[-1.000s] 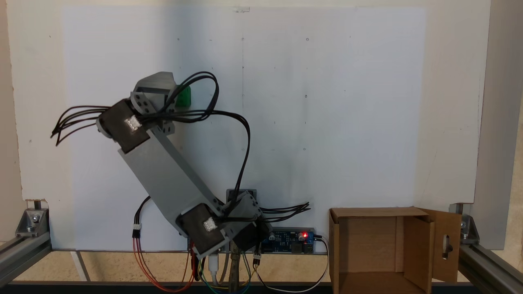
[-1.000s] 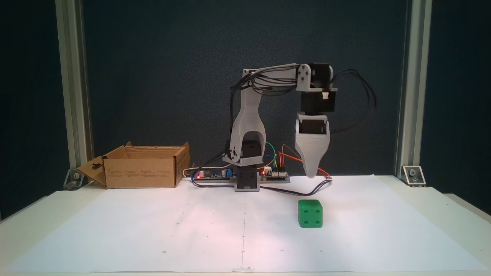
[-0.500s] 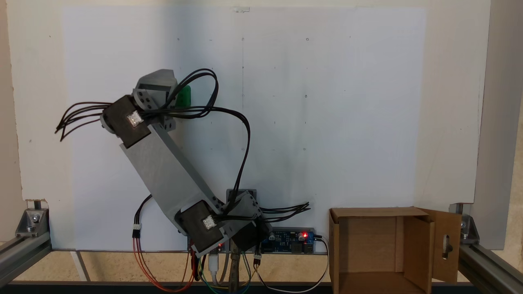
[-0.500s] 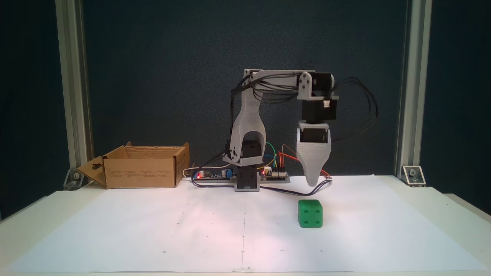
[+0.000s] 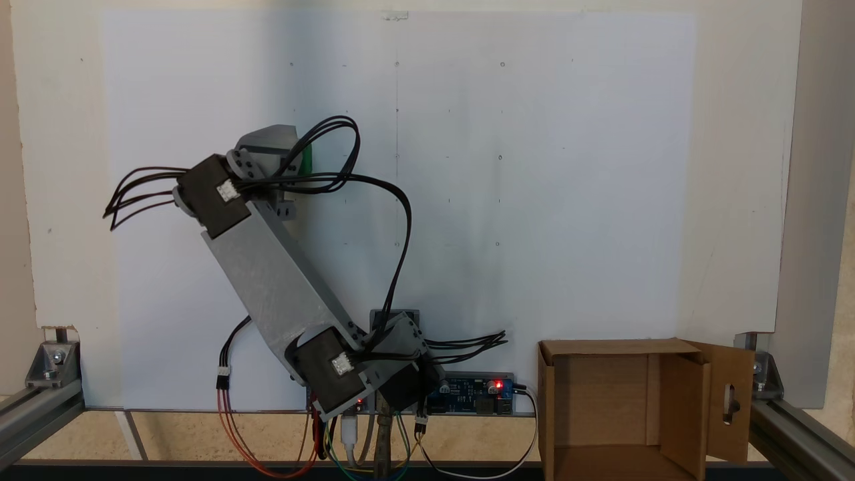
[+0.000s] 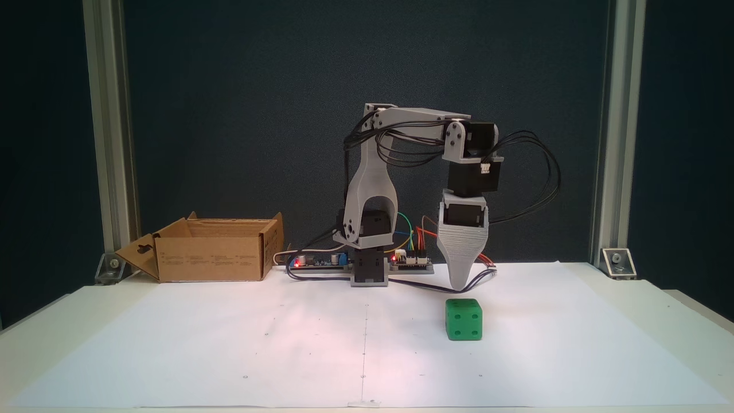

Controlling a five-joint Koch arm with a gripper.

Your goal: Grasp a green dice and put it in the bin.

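One die (image 6: 464,319) sat on the white paper (image 6: 321,338) covering the bench, free of any grip, and everything else is best placed from it. The single arm had its gripper (image 6: 458,282) pointed straight down just behind and above the die, close but not touching; I judged it was lining up for a top-down grab. In the view from above, the wrist hid most of the die (image 5: 306,159), leaving a green sliver. From where I stood the jaws lay one behind the other, so I could not tell whether they were spread or closed. One bin (image 6: 215,249), a cardboard box with its flaps folded open, stood well away from the die, past the arm's base (image 6: 369,268), likely kept clear of the pick area while staying within reach.
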